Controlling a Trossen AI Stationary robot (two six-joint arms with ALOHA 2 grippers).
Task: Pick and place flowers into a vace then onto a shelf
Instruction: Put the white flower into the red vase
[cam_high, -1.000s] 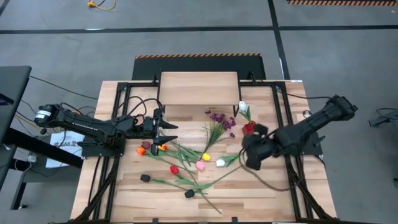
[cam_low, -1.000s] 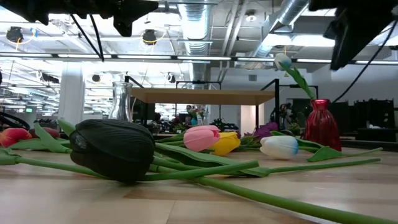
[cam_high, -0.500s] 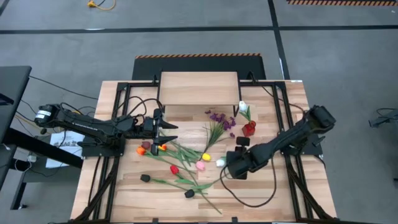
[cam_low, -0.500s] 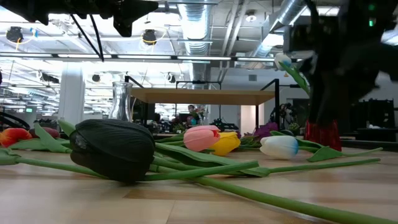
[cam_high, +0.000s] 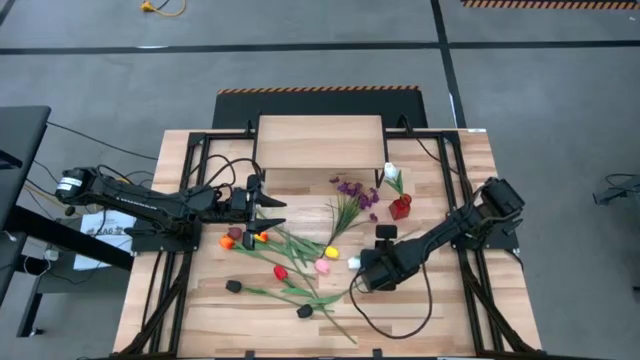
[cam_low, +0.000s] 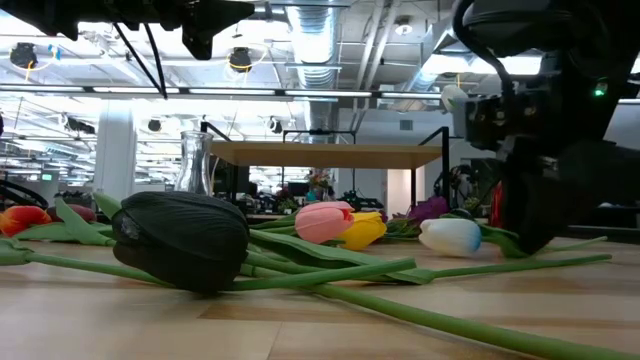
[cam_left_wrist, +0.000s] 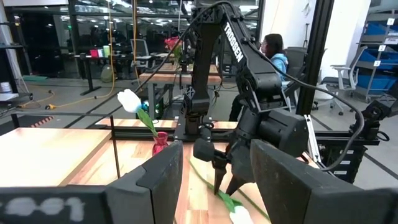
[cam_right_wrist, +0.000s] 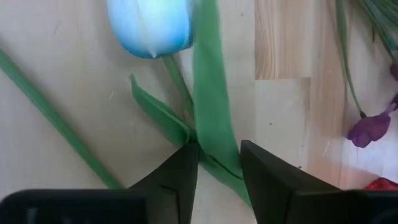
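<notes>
Several flowers lie loose on the table: a white tulip (cam_high: 354, 262), yellow (cam_high: 331, 252), pink (cam_high: 323, 266), red (cam_high: 280, 272), black (cam_high: 233, 286) and a purple sprig (cam_high: 352, 190). A red vase (cam_high: 400, 207) holds a white flower (cam_high: 391, 174). A clear glass vase (cam_low: 197, 162) stands near the shelf (cam_high: 320, 142). My right gripper (cam_right_wrist: 219, 165) points down at the table, open, its fingers on either side of the white tulip's stem (cam_right_wrist: 214, 137), a little below the head (cam_right_wrist: 152, 25). My left gripper (cam_high: 275, 212) hovers level and open over the left flowers. My right gripper comes at the white tulip's stem and leaf (cam_right_wrist: 217, 146) from above, slanting down, with its fingers (cam_right_wrist: 180, 171) standing across the stem. Whether the fingers touch the leaf, I cannot tell. The tulip lies flat on the table.
The shelf (cam_low: 330, 154) stands at the table's far middle. Black frame rails (cam_high: 455, 190) run along both sides of the table. Crossing green stems (cam_high: 300, 290) cover the table's middle. Bare wood (cam_high: 420, 320) lies at the near right. A person (cam_left_wrist: 273, 50) sits beyond the table.
My right gripper has come down toward the table's near-left, from beside the red vase to the white tulip's stem, tipping steeper and rolling as it sank. The flowers and my left gripper have kept still.
</notes>
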